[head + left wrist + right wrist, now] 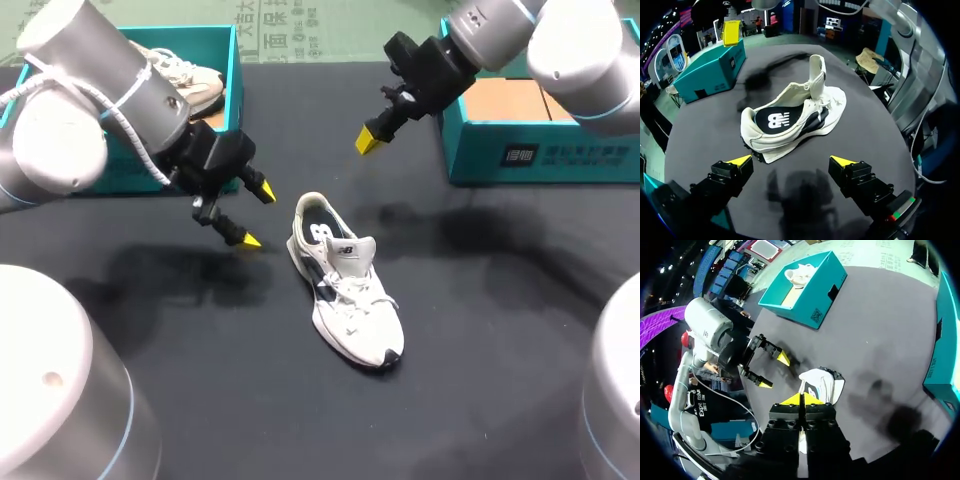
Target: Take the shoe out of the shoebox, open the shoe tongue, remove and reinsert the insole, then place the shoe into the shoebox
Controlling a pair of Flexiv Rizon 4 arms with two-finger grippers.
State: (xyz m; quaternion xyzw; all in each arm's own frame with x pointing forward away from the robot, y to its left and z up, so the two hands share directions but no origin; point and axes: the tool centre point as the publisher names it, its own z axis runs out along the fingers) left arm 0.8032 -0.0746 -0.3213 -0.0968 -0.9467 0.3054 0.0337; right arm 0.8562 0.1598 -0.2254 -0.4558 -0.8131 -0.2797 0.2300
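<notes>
At the counter's (480,330) left, the left tool (256,215) hung wide open and empty beside the shoe (345,290), which lay mid-counter with its tongue (352,252) up and insole (775,120) seated. Farther right, the right tool (368,140) hung closed and empty. Best to pinch the insole's heel edge while steadying the shoe.

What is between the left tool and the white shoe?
Nothing but bare black table. In the left wrist view, the open left tool sits just short of the shoe, at its heel end, with only table in the gap.
</notes>
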